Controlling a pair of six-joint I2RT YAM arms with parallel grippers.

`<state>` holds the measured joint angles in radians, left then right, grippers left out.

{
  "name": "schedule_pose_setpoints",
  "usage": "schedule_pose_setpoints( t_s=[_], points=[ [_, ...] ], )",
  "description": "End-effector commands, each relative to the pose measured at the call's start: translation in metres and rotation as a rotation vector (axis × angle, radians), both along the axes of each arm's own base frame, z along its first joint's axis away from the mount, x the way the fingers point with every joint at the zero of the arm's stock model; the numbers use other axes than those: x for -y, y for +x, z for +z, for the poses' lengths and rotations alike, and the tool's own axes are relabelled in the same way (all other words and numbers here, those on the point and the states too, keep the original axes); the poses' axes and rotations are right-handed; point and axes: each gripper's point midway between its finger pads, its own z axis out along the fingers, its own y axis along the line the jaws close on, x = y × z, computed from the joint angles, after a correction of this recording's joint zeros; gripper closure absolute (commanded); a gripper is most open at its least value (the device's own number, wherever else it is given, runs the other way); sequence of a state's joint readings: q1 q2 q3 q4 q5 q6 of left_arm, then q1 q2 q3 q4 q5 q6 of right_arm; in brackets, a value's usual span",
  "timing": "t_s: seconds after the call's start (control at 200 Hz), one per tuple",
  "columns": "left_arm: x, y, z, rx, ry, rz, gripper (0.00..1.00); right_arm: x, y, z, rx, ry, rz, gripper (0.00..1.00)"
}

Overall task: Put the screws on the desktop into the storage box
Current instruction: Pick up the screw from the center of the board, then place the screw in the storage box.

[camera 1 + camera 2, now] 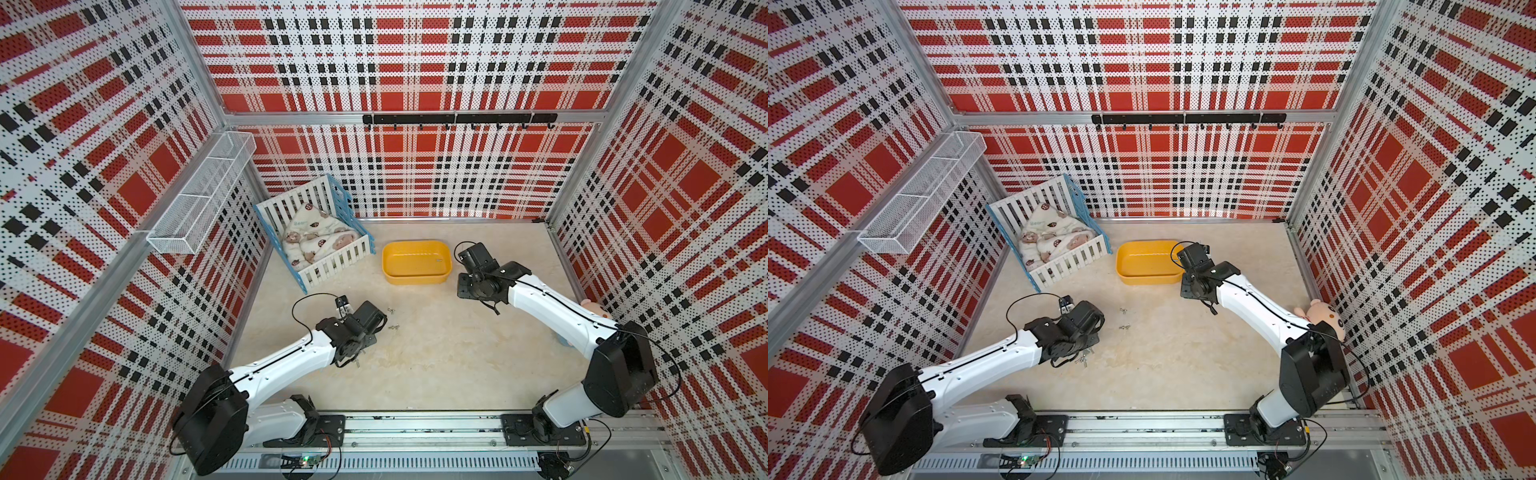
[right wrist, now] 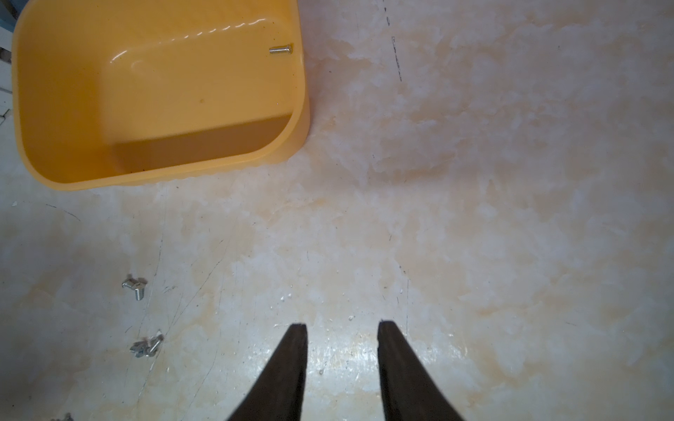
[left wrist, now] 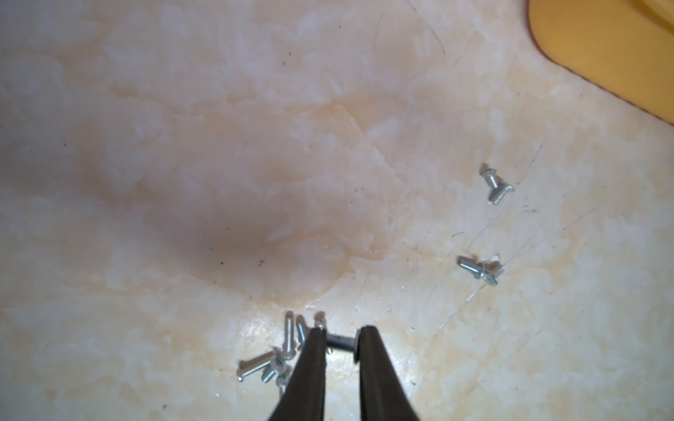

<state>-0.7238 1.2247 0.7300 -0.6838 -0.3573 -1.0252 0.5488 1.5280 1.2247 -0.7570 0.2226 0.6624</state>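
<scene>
My left claw (image 3: 341, 330) was narrow, pinching one screw (image 3: 339, 342) end to end beside other screws (image 3: 271, 364) on the desktop (image 3: 182, 164); that grip could pivot, dropping it short of the storage box (image 3: 601, 47)

A robotics lab test cell: aluminium frame (image 1: 291, 119) holding perforated plaid-printed panels (image 1: 415, 62); two white-and-black arms (image 1: 282, 365) (image 1: 552, 307) bolted to a metal rail (image 1: 419, 434); a bare circuit board (image 1: 309, 460) near it; a toy crib (image 1: 332, 266) on the desktop (image 1: 436, 365).
</scene>
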Motion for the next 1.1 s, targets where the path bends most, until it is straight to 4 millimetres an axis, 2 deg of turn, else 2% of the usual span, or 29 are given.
schedule_pose_setpoints(
  t_s=[0.0,0.13,0.341,0.466,0.641,0.807,1.092],
  points=[
    [0.001,0.012,0.016,0.027,0.063,-0.024,0.84,0.002,-0.001,0.005,0.020,-0.008,-0.004,0.62],
    [0.017,0.038,0.035,0.066,0.091,-0.055,0.84,0.006,-0.004,0.007,0.026,-0.017,-0.012,0.62],
    [0.053,0.085,0.069,0.140,0.100,-0.104,0.84,0.016,-0.009,0.011,0.037,-0.025,-0.032,0.61],
    [0.075,0.115,0.083,0.182,0.096,-0.125,0.84,0.024,-0.011,0.015,0.044,-0.026,-0.045,0.61],
    [0.106,0.157,0.087,0.211,0.074,-0.151,0.85,0.039,-0.016,0.017,0.049,-0.033,-0.070,0.61],
    [0.125,0.197,0.080,0.213,0.067,-0.163,0.85,0.050,-0.020,0.019,0.049,-0.044,-0.084,0.61],
    [0.138,0.249,0.034,0.157,0.062,-0.168,0.85,0.061,-0.023,0.018,0.047,-0.048,-0.101,0.60]
  ],
)
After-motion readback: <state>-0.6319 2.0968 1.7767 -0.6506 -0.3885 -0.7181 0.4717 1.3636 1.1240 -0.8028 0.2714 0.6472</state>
